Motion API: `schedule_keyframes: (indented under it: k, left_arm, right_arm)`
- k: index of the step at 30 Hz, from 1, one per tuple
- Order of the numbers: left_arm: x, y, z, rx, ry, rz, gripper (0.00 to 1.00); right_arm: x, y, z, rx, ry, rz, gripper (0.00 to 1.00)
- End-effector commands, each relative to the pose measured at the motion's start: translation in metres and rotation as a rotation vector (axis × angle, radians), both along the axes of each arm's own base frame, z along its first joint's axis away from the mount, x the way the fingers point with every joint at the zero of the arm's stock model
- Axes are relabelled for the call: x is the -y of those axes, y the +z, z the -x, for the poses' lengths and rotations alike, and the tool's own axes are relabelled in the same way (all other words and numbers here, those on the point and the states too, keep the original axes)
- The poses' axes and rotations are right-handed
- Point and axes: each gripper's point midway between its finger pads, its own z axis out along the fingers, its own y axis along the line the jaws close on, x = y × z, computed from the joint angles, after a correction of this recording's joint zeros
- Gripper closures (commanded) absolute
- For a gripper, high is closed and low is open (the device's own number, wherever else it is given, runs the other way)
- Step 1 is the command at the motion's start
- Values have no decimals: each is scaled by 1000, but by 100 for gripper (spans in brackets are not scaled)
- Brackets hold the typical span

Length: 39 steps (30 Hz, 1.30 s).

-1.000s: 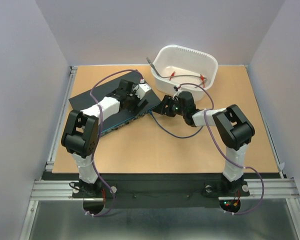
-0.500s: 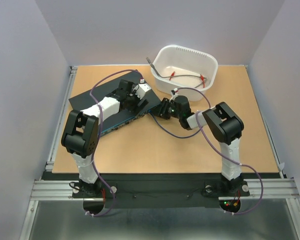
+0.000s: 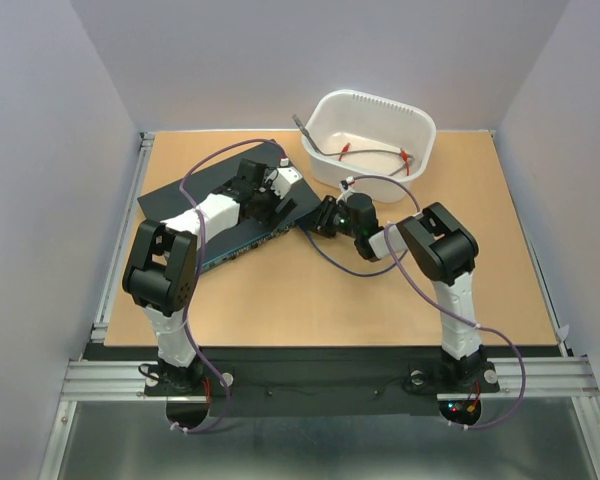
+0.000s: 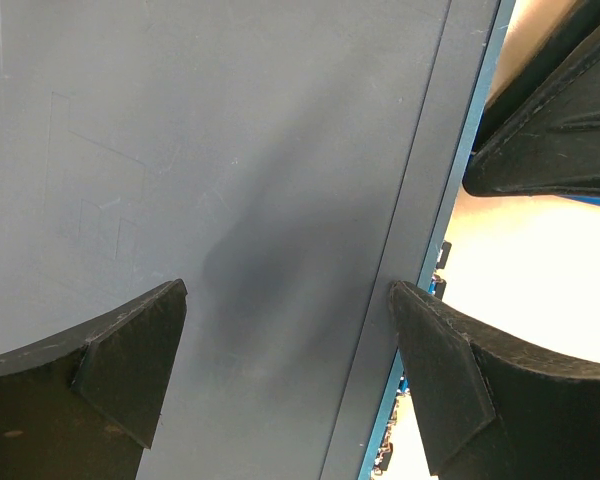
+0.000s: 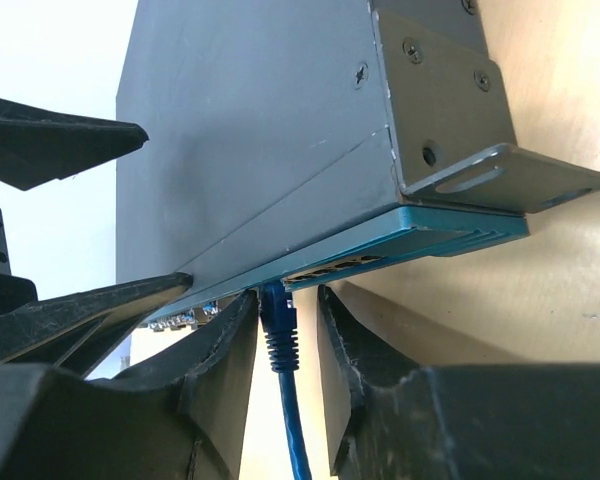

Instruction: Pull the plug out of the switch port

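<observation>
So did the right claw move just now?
Yes: the right claw slid left, closer to the flat dark blue-black switch box, which stayed put.

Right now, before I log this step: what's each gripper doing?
Left gripper: open wide over the switch, holding nothing.
Right gripper: closing, straddling the blue plug, not yet pinching it.

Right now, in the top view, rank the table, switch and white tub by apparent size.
Largest to smallest:
1. table
2. switch, partly hidden yet clearly wider than the tub
3. white tub
</observation>
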Motion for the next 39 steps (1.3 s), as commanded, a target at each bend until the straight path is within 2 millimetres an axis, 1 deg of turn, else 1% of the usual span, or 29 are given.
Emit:
schedule_keyframes:
  k: [1,4,5,6,7,10,11,13,14,15,16,17,18,19,22,23,24,25,26,28,29,31,32,33,34,35,37,38,39]
  left_arm:
    - [-5,-8,9,-30,1,-17,5]
    - [-5,-11,10,-37,1,-18,5]
    - [-5,-11,10,-37,2,-17,5]
    - [-5,-11,10,-38,1,-16,5]
    - [-4,-11,10,-40,0,-15,5]
    - [-5,-10,10,-36,2,-16,5]
    - [-5,-10,10,-35,-1,-17,5]
    - [-5,-10,9,-33,1,-18,5]
    - [-5,-10,9,-35,1,-19,5]
    - [-5,-10,9,-33,2,-19,5]
    - [-6,-10,8,-30,3,-22,5]
    - [-6,-9,8,-27,3,-23,5]
    - [-6,-8,8,-24,4,-23,5]
    - [-8,-6,6,-19,10,-24,5]
    - [-8,-4,5,-15,11,-24,5]
    - [-7,-4,5,-15,11,-25,5]
    - [-7,-5,5,-16,12,-27,5]
    - [-8,-5,5,-15,13,-28,5]
    - [-8,-5,5,-17,13,-29,5]
    - [-8,-5,5,-15,13,-28,5]
    - [-8,-6,5,-18,14,-30,5]
    - [-9,-4,4,-11,17,-30,5]
    - [-10,-4,4,-12,18,-31,5]
    - [-11,-2,4,-9,22,-32,5]
    - [-12,-2,4,-7,23,-35,5]
    - [-12,-1,4,-3,23,-36,5]
    - [-16,1,3,3,30,-39,5]
    - [-19,4,2,8,38,-36,5]
    - [-21,6,1,13,42,-35,5]
  right_arm:
    - [-13,16,-9,28,-4,-79,66]
    - [-14,16,-9,21,-7,-106,71]
    - [-15,13,-9,18,-10,-112,77]
    - [-15,13,-9,18,-10,-115,80]
    - [-13,11,-10,15,-17,-114,87]
    - [-10,12,-8,26,-25,-107,100]
    - [-7,8,-6,28,-30,-91,100]
    - [-3,12,-2,42,-36,-80,100]
    - [1,6,3,41,-36,-57,100]
    - [3,11,6,50,-33,-57,99]
    - [5,11,8,52,-33,-51,99]
    - [10,3,17,38,-29,-30,100]
    - [12,1,21,33,-31,-22,100]
    - [15,4,24,35,-33,-22,99]
    - [25,-5,38,18,-38,12,100]
    - [27,1,39,30,-40,11,100]
    - [29,-3,45,23,-36,26,100]
    - [31,-3,46,24,-37,31,99]
    - [33,4,47,36,-41,28,100]
    - [36,6,51,40,-37,43,100]
    - [35,18,52,65,-29,37,100]
    - [32,29,58,80,-6,46,99]
    - [25,39,60,118,19,59,99]
    - [21,67,60,159,33,56,100]
    - [15,80,64,203,62,74,99]
    - [12,101,65,225,67,60,100]
    - [16,147,67,324,73,86,100]
    - [17,179,59,409,47,93,99]
    - [22,191,57,422,28,122,100]
